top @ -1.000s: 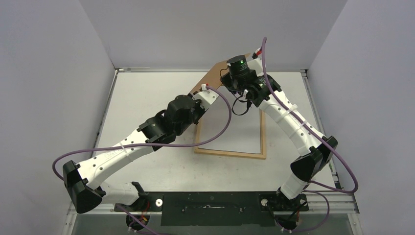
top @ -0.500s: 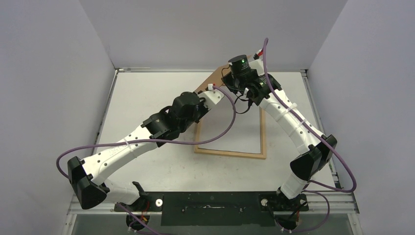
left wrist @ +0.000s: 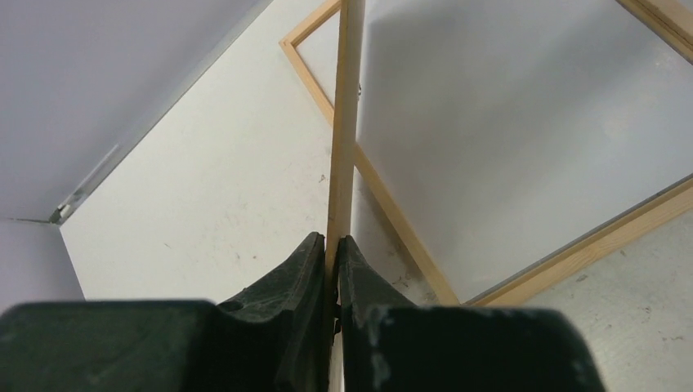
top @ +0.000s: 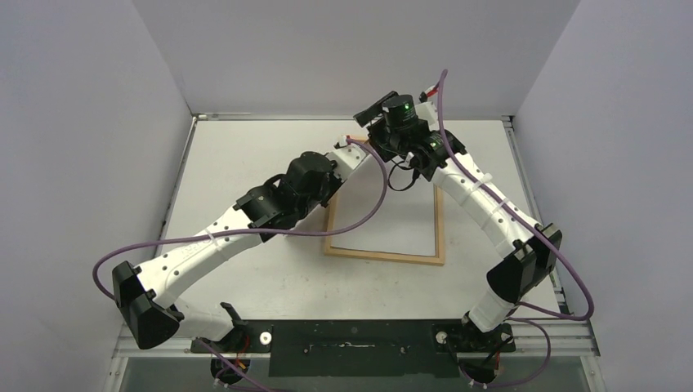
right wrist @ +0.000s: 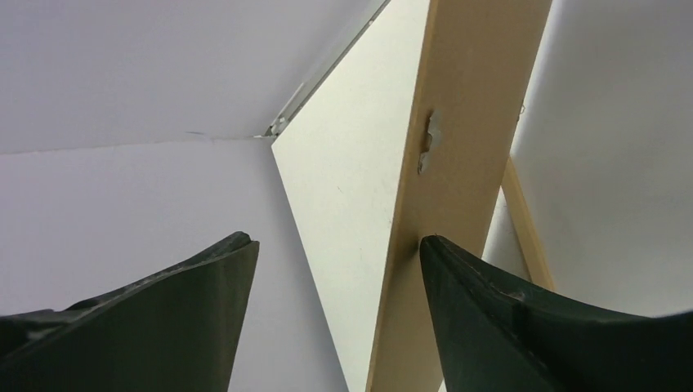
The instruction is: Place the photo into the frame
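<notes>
The right gripper (right wrist: 337, 245) has just been opened, so the board (left wrist: 345, 122) is left clamped edge-on in the left gripper (left wrist: 331, 245) alone, at upper centre of the top view. The frame (top: 384, 256) lies flat at centre, seemingly ready for loading. The photo cannot be seen.

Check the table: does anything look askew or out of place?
Yes. The backing board stands on edge, pinched by the left gripper near the far end of the flat-lying frame. The right gripper is open beside it.

Board (right wrist: 478, 82) over frame (top: 384, 255) far end, nr end free
</notes>
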`<state>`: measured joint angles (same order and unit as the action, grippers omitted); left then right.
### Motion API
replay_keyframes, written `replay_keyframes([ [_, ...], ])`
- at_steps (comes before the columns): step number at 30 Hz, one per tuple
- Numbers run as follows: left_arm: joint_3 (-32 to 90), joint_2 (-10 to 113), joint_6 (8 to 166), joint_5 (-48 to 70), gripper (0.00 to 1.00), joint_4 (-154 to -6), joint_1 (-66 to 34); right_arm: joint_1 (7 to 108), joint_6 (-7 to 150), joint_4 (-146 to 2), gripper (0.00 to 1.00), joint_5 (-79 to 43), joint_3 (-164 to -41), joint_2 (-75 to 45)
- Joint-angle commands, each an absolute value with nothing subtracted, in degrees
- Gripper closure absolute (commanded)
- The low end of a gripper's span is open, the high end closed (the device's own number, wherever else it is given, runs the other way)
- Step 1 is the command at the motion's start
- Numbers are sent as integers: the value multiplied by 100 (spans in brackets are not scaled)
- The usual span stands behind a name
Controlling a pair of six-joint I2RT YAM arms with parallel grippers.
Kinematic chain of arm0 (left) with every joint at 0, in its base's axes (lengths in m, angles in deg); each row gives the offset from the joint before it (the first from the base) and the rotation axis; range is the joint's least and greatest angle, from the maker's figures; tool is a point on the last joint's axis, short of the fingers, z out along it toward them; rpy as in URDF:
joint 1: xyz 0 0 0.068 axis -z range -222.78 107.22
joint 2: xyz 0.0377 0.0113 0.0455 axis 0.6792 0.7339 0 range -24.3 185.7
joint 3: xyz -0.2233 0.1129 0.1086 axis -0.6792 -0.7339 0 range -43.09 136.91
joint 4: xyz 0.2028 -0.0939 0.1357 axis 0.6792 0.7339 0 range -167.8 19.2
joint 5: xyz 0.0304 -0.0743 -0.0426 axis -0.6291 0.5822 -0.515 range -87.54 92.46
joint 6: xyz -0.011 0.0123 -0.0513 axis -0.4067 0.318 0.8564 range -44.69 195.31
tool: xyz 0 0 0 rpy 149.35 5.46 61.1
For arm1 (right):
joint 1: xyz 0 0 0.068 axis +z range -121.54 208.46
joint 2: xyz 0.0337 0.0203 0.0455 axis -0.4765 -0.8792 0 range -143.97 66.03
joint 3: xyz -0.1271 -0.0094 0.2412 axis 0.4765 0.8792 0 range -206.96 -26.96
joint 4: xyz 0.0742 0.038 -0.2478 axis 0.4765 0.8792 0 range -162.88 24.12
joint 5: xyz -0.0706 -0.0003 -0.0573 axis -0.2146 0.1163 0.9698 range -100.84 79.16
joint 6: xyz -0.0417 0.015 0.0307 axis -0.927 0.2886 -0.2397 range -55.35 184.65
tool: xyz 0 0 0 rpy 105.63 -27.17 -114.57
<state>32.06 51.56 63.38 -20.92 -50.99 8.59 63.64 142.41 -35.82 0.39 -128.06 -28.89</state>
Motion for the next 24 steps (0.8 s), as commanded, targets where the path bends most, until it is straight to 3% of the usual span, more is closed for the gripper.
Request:
replay_keyframes([
  [1,3754,5060,6771,-1787,100,-5261,607,6238,14207,-4570,23,-45,-12500,-2226],
  [7,3927,4980,7270,-918,100,-5067,29,6033,13888,-5304,12,-241,-12096,-1727],
  [13,4252,5000,7727,-415,100,-4976,-362,5847,13462,-5956,10,-352,-11334,-1072],
  [24,4814,4753,8465,-183,100,-5075,-806,5832,12693,-7052,9,-1037,-8809,94],
])
